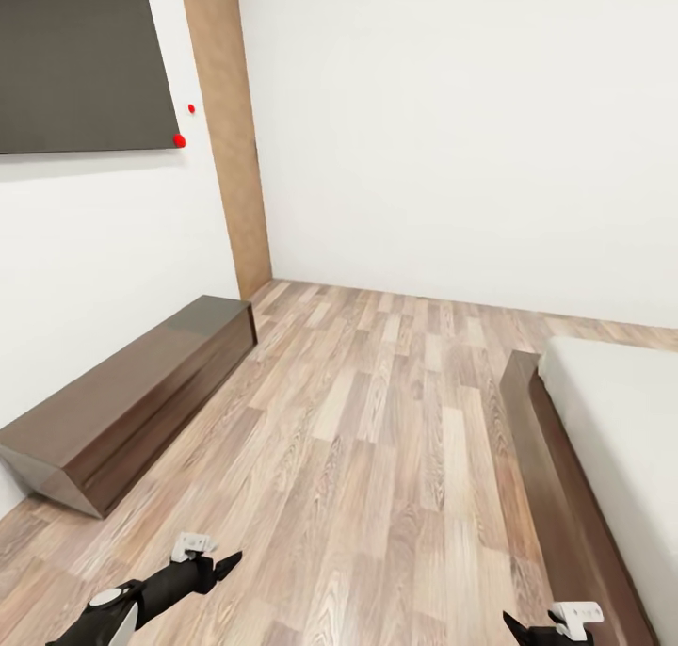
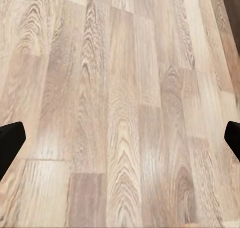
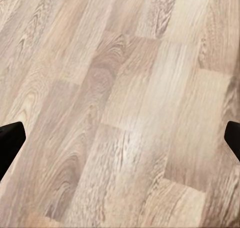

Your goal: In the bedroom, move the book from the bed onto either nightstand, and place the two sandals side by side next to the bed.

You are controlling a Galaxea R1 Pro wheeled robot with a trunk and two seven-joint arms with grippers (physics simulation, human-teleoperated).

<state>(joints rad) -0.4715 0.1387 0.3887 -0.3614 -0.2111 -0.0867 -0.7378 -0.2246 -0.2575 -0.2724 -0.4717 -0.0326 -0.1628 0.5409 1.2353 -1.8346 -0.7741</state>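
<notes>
Wood-plank floor [image 2: 120, 108] spans both wrist views, each gripper's jaws wide apart, empty; the head view adds the bed [image 1: 612, 420], a long bench [image 1: 122, 411], perhaps a dark window [image 1: 80, 57].

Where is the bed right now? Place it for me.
In the head view, the bed sits at the right edge, its dark frame along the wood floor, across from the long bench by the left wall.
</notes>
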